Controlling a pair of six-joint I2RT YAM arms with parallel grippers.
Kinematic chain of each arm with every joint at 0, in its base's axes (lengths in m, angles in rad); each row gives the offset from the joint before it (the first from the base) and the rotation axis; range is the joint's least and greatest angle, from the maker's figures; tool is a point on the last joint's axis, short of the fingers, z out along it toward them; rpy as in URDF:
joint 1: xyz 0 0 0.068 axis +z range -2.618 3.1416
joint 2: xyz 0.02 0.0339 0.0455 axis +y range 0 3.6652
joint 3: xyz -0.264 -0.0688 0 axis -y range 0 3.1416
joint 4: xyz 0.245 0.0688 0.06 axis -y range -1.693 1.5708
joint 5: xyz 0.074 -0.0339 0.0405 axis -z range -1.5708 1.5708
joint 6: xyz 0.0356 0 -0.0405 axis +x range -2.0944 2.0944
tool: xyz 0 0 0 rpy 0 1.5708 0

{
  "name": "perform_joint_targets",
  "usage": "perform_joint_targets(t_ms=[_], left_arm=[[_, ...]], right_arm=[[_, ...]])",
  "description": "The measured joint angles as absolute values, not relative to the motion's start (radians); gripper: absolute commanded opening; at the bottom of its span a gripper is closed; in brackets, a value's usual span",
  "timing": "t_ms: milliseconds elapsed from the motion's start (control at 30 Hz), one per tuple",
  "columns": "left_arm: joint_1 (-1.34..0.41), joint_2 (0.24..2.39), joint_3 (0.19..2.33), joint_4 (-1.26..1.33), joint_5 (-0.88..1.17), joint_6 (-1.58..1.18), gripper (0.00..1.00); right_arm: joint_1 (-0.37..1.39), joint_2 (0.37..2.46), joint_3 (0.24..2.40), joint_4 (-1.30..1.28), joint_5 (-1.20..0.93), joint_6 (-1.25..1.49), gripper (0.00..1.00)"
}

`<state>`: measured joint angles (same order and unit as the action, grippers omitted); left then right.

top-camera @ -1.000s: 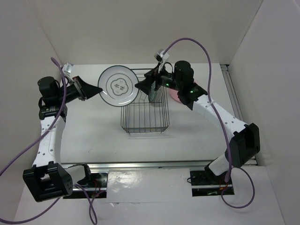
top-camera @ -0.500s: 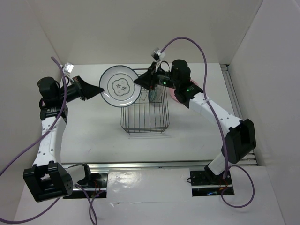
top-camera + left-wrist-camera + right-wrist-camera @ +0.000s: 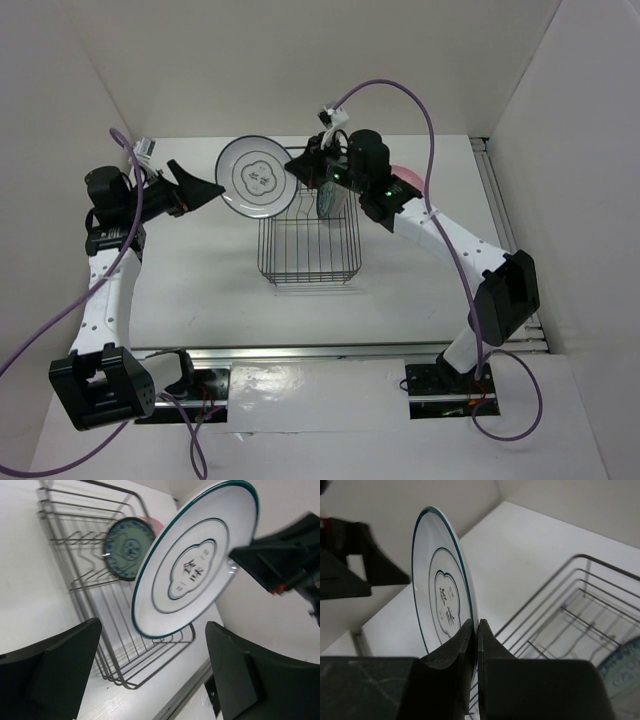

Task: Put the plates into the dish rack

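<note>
Table: white table, it carries the rack.
Dish rack: dark wire rectangular basket, sits mid-table with a row of upright tines inside.
Left hand: out to the left of the dish rack, jaws spread wide and not clamping anything. The white plate's rim sits just in front of the gap.
White plate: round, white with dark rings, up in the air on edge over the dish rack's far-left corner, so not in the rack yet.
Right hand: above the dish rack's far end, pinched tight on the white plate's rim.
Blue-green plate: patterned round one, standing on edge among the tines at the dish rack's far end.
Pink plate: plain round pink, just past the dish rack's far-right corner, mostly hidden behind the right arm.
</note>
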<state>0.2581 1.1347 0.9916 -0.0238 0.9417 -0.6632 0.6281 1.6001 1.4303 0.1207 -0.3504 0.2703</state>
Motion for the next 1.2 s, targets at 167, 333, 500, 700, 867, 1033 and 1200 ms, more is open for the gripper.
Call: perform_joint_targets(t_ms=[167, 333, 500, 700, 867, 1033, 1200], left_arm=[[0.279, 1.159, 1.015, -0.161, 0.746, -0.672, 0.99], [0.319, 1.286, 1.063, -0.284, 0.63, -0.689, 0.99], [0.329, 1.322, 1.063, -0.368, 0.554, -0.693, 0.99], [0.334, 1.321, 1.063, -0.39, 0.525, -0.693, 0.99], [0.337, 1.328, 1.073, -0.421, 0.519, -0.692, 0.99], [0.338, 1.328, 1.074, -0.428, 0.518, -0.688, 0.99], [0.338, 1.328, 1.081, -0.435, 0.519, -0.687, 0.99]], right_arm=[[0.711, 1.61, 1.494, -0.023, 0.051, 0.27, 0.0], [0.811, 1.664, 1.612, -0.109, 0.513, 0.27, 0.0], [0.857, 1.799, 1.802, -0.237, 0.878, 0.249, 0.0], [0.858, 1.897, 1.868, -0.366, 1.136, 0.225, 0.0], [0.858, 1.922, 1.868, -0.418, 1.258, 0.221, 0.0], [0.857, 1.93, 1.868, -0.457, 1.271, 0.247, 0.0], [0.857, 1.978, 1.925, -0.474, 1.271, 0.256, 0.0]])
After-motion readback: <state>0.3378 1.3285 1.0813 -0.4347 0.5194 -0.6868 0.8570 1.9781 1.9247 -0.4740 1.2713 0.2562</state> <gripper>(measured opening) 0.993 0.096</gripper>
